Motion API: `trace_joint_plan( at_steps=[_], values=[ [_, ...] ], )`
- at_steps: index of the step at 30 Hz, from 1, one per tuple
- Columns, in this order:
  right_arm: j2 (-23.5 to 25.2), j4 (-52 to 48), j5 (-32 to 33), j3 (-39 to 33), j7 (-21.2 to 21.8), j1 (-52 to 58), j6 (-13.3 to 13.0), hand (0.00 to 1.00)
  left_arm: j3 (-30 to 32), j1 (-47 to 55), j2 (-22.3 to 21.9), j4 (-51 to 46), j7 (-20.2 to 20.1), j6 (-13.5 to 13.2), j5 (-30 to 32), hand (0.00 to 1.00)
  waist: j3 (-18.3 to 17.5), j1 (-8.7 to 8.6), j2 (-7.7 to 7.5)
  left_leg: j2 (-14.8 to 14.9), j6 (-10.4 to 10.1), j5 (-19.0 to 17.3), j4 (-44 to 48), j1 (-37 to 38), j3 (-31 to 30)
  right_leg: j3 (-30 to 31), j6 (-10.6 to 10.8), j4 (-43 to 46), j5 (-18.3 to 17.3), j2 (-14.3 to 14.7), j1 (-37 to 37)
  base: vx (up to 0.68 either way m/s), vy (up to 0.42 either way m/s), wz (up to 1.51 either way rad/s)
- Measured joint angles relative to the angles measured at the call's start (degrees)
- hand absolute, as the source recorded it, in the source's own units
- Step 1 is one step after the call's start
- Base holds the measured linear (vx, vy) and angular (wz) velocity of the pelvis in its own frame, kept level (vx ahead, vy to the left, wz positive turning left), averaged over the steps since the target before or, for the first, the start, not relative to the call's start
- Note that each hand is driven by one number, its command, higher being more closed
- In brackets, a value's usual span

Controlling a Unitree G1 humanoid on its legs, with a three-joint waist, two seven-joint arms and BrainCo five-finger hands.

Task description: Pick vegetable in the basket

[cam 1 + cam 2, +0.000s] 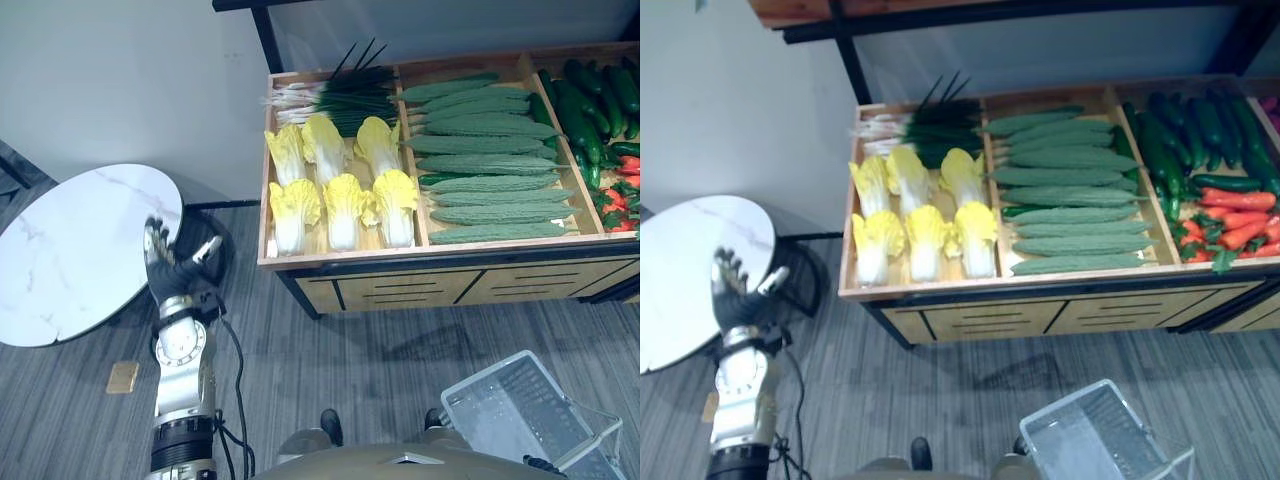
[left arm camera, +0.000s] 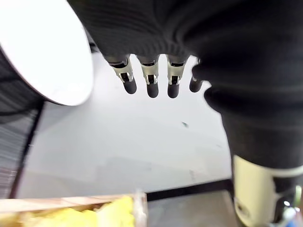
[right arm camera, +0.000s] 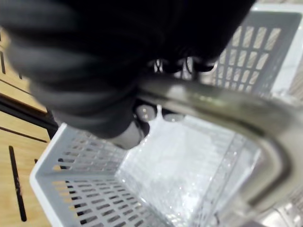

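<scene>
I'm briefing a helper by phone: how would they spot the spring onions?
Find the wooden vegetable stand against the pale wall, leftmost compartment. Behind the yellow-white cabbages lies the bundle of spring onions: thin dark-green stalks with white ends, unlike the plump cabbages.

Wooden display stand (image 1: 400, 254) with slotted cabinet fronts sits against a plain pale wall (image 1: 120, 90). A dark frame post (image 1: 268, 40) rises behind the stand's back left corner, and a dark skirting strip (image 1: 225, 204) runs along the wall's foot to the stand's left. Round white marble-look table (image 1: 60, 270) stands well apart to the stand's left. The floor (image 1: 400, 350) in front of the stand is grey and finely striped, with a small tan square (image 1: 122, 377) lying front-left of the stand.
</scene>
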Motion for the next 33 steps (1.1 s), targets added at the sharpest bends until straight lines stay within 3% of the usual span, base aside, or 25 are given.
trace_joint_plan(
  at_steps=[5, 8, 10, 14, 19, 22, 23, 25, 30, 33],
  values=[
    [-0.1, 0.0, -1.0, 1.5, 0.0, -1.8, -0.3, 1.00, -10.5, -9.6, 3.9, 11.3, -0.2, 2.7, 9.9, 0.00, 0.7, -1.71, -0.22, 0.6, -0.4, 0.2, -0.5, -0.1, 2.5, 2.6, -0.7, 0.1, 0.6, 1.2, -2.1, 0.00, -0.020, -0.31],
    [-0.9, 0.0, -1.0, 3.5, -0.2, -5.2, -0.3, 1.00, -14.7, -19.1, 5.1, 18.2, -0.3, 4.2, 13.2, 0.00, 4.0, -2.33, -0.43, 0.4, -0.3, 0.3, 0.4, -3.0, 4.3, 5.7, -0.7, 2.3, 0.9, 1.2, -7.0, -0.06, 0.007, -0.35],
    [-1.4, -0.1, -1.1, 3.6, -1.0, -8.2, -0.3, 1.00, -15.1, -25.8, 5.4, 24.3, 0.0, 5.7, 15.7, 0.00, 6.6, -3.63, -0.27, 0.0, 0.1, 0.7, 0.5, -5.2, 5.7, 7.6, -0.4, 3.4, 1.3, 0.9, -10.5, -0.08, 0.019, -0.31],
    [-1.4, -0.9, -1.0, 4.1, -2.5, -10.1, -0.4, 1.00, -15.3, -31.7, 5.7, 30.2, 0.0, 7.1, 16.4, 0.00, 9.6, -4.04, -0.09, -0.4, 0.1, 0.7, 1.2, -6.7, 7.5, 9.6, -0.2, 4.4, 1.5, 0.7, -13.2, -0.02, 0.007, -0.26],
    [-1.4, -4.6, -0.9, 6.3, -4.6, -13.1, -0.8, 1.00, -14.9, -41.8, 8.9, 38.8, 2.6, 8.9, 16.3, 0.00, 14.8, -4.11, -0.64, -0.3, 0.1, 0.7, 3.5, -10.3, 9.9, 12.0, -0.3, 7.3, 1.5, 0.7, -18.1, -0.02, -0.021, -0.14],
    [-1.3, -5.8, -0.7, 7.7, -5.2, -14.3, -1.7, 1.00, -13.4, -46.1, 9.3, 43.0, 4.0, 10.3, 16.5, 0.00, 16.0, -3.67, -0.74, 0.1, 0.1, 0.7, 4.3, -12.9, 10.7, 12.8, -0.3, 8.7, 1.6, 0.7, -21.4, -0.04, -0.035, -0.10],
    [-1.3, -6.1, -0.4, 7.9, -5.5, -14.4, -1.8, 1.00, -13.1, -46.9, 9.3, 43.7, 4.4, 10.4, 16.6, 1.00, 16.1, -3.56, -0.80, 0.1, 0.1, 0.7, 4.4, -13.4, 10.9, 13.0, -0.4, 9.0, 1.6, 0.8, -22.1, -0.03, -0.037, -0.15],
    [-1.2, -6.6, 0.3, 8.0, -6.2, -14.9, -2.2, 1.00, -12.0, -49.0, 9.4, 45.1, 5.7, 10.8, 17.9, 1.00, 17.5, -2.86, -1.37, 0.2, 0.1, 0.7, 4.4, -13.8, 12.2, 14.0, -0.4, 9.6, 1.8, 0.8, -23.4, -0.03, -0.016, -0.15],
    [-0.4, -7.9, 3.6, 8.0, -6.9, -15.0, -2.6, 1.00, -7.3, -54.0, 9.3, 48.6, 7.1, 12.1, 21.2, 1.00, 19.7, -2.93, -2.25, 0.6, 0.1, 0.7, 5.3, -16.4, 13.6, 14.4, -0.3, 9.6, 2.6, 0.8, -25.6, 0.00, -0.001, -0.02],
    [0.2, -8.3, 4.6, 8.0, -6.8, -14.9, -2.6, 1.00, -4.3, -55.0, 8.9, 49.5, 5.7, 12.3, 22.8, 1.00, 19.7, -2.86, -2.34, 0.8, 0.1, 0.7, 5.3, -16.4, 14.3, 14.4, -0.3, 9.5, 2.6, 0.9, -25.6, 0.04, 0.001, -0.02]
  ],
)
